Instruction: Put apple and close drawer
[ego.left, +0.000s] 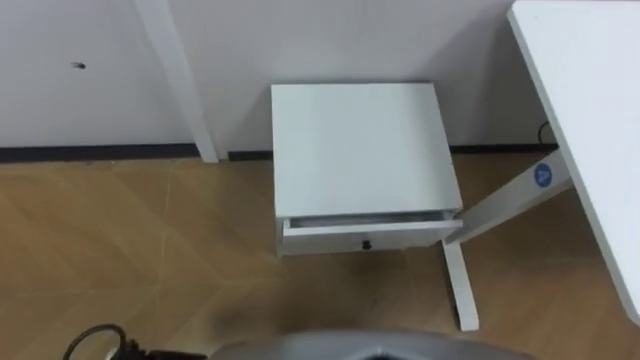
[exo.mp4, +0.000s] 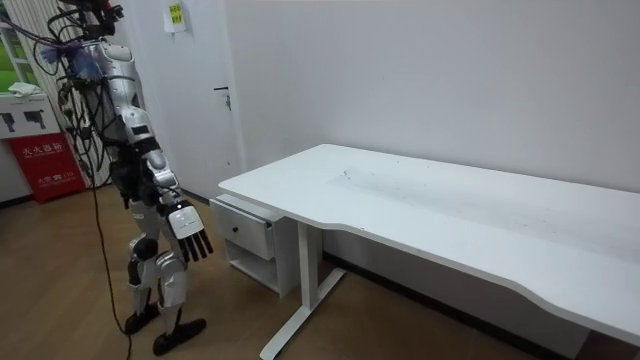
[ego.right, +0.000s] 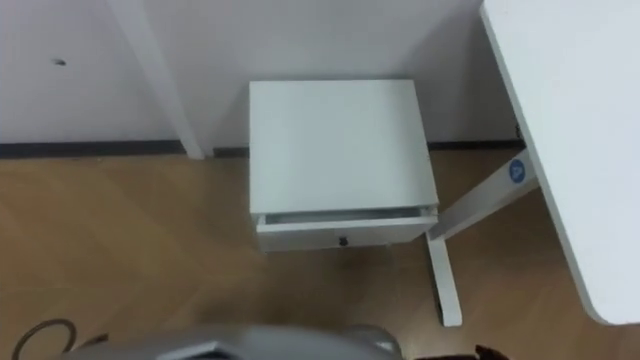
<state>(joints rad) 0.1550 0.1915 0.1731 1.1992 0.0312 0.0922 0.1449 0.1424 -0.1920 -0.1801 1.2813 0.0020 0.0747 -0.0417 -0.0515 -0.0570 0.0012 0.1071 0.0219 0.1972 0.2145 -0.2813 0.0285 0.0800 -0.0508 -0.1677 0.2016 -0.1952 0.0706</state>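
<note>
One white tabletop (ego.left: 590, 120) runs along the robot's right, carried on a slanted leg (ego.left: 505, 205) that comes down to the floor (ego.left: 120, 240) just beside the cabinet. It is bare, so it appears to play no part in this step.

One low white cabinet (ego.left: 360, 150) stands against the wall straight ahead of the robot, which stands a step back on the wooden floor and faces it, likely lined up to reach its front.

The cabinet has one drawer (ego.left: 370, 235), pulled out only a little, with a narrow strip of its inside showing. That suggests closing is the step left. Whether the apple already lies inside cannot be told through so thin a gap.

In the room view the right hand (exo.mp4: 190, 232) hangs at the robot's side, fingers straight and relaxed, holding nothing.

One small dark knob (ego.left: 367, 244) sits mid-front on the drawer, though a flat push on the front would likely serve.
</note>
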